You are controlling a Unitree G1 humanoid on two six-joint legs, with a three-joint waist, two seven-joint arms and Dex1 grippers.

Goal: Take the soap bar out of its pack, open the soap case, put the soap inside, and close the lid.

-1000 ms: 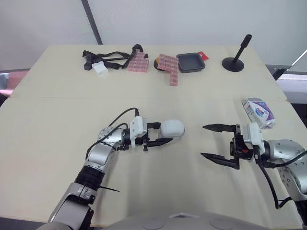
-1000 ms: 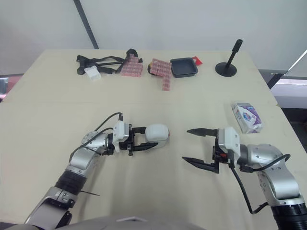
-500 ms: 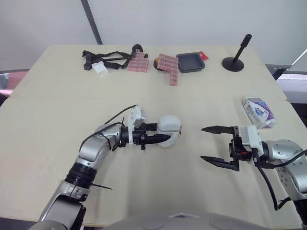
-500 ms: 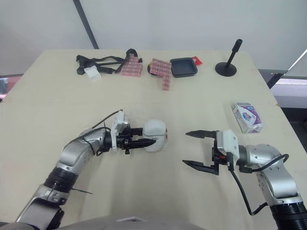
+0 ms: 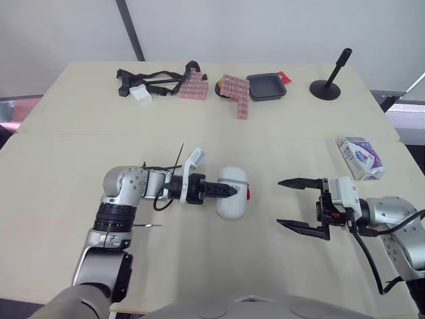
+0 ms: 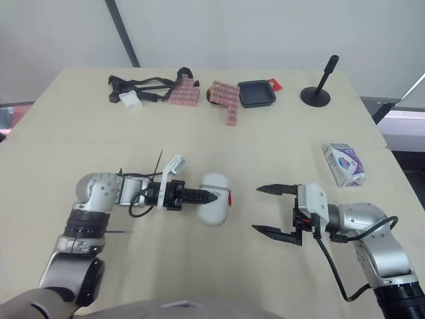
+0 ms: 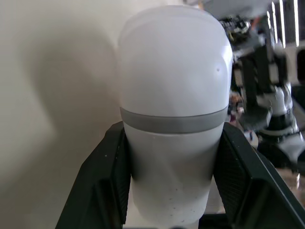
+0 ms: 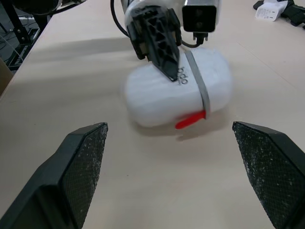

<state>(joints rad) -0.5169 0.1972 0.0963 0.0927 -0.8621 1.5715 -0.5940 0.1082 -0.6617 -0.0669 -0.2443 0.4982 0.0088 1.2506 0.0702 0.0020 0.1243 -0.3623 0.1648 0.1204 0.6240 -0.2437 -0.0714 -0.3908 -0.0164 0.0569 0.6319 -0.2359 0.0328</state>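
**Soap case clamped in left fingers, right fingers spread and waiting**

Left eye view.
- Soap case (image 5: 230,207): white, oval, lying on its side mid-bench, nearer the near edge than the far one.
- Left gripper (image 5: 224,191): fingers clamped across the case. The forearm lies low and level along the bench, and the wrist is rolled so one finger stacks above the other.
- Right gripper (image 5: 280,203): fingers wide apart and holding nothing. It is levelled at the case from the right-edge side, near it but not touching.
- Soap pack (image 5: 359,157): white and purple, at the right edge of the bench (image 5: 66,153), apparently unopened, well apart from both grippers.
- Black tray (image 5: 265,86), black stand (image 5: 330,78) and pink packets (image 5: 234,90): along the far edge, out of play.

Left wrist view.
- The fingers (image 7: 105,186) grip one half of the case only.
- The grey band (image 7: 174,125), which I take for the seam, sits just beyond their tips.

Right wrist view.
- The red latch (image 8: 190,122) sits at the seam, low on the side facing my right fingers (image 8: 83,162).

Handling note, my judgement.
- The step in hand looks like opening the case, with the soap not yet unpacked.
- I would keep the left clamp on its own side of the band so the lid half stays free, and keep the case steady against the bench.
- I would bring one right finger to the latch slowly, pushing squarely so the case does not twist out of the clamp.
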